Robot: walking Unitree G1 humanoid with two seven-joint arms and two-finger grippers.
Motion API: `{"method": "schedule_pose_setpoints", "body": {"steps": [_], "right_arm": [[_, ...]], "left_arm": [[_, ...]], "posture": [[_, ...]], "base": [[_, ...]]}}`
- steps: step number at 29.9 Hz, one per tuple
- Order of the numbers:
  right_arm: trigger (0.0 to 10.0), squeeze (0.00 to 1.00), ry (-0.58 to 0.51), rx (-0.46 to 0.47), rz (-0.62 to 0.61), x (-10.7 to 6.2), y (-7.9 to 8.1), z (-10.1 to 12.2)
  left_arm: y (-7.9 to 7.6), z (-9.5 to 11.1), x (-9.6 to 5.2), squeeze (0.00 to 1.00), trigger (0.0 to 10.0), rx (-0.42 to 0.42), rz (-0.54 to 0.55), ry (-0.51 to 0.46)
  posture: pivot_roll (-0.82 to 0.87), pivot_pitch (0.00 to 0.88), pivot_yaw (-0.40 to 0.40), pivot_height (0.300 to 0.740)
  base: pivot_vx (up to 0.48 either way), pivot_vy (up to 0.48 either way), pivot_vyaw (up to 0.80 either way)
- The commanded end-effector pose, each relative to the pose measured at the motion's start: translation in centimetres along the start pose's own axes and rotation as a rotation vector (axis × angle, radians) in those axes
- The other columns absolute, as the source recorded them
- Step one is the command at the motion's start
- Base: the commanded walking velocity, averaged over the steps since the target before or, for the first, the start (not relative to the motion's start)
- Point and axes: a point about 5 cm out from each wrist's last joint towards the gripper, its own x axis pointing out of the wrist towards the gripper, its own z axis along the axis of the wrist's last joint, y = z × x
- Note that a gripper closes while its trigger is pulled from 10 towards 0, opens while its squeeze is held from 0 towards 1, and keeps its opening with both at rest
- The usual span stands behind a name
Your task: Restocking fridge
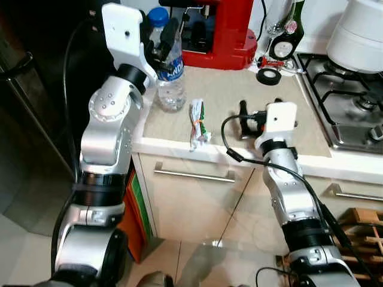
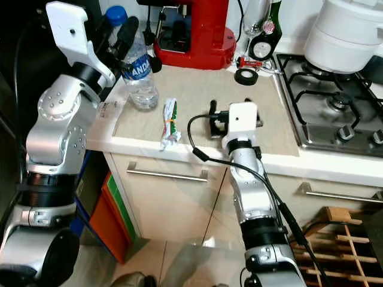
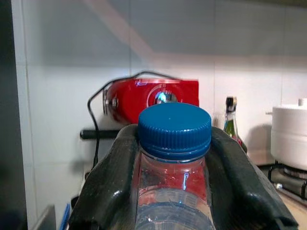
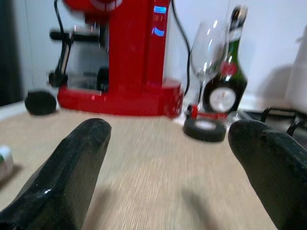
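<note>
Left arm raised, bent at elbow, left gripper (image 1: 160,46) clamped around something at neck height. Right arm extended forward, low, right gripper (image 4: 168,158) fingers spread wide.

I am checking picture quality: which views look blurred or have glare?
Left wrist view: the blue cap is sharp, the red coffee machine behind is fairly sharp too. Right wrist view: soft all over, the wine glass smeared. Eye views: mostly sharp, with glare on the floor.
</note>
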Motion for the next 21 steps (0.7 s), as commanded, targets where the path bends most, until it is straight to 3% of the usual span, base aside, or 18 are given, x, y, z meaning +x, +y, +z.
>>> {"method": "schedule_pose_setpoints", "body": {"steps": [1, 21], "right_arm": [[10.0, 0.00, -0.004, 0.017, -0.025, -0.46, -0.48, -0.08], [10.0, 0.00, 0.024, 0.023, -0.020, -0.91, 0.00, -0.59]], "left_arm": [[-0.06, 0.64, -0.17, 0.00, 10.0, 0.006, 0.001, -0.028], [0.22, 1.00, -0.31, 0.00, 10.0, 0.029, -0.007, -0.043]], "posture": [[0.09, 0.000, -0.019, 0.740], [0.09, 0.000, -0.016, 0.740]], "base": [[-0.277, 0.000, 0.00], [-0.026, 0.000, 0.00]]}}
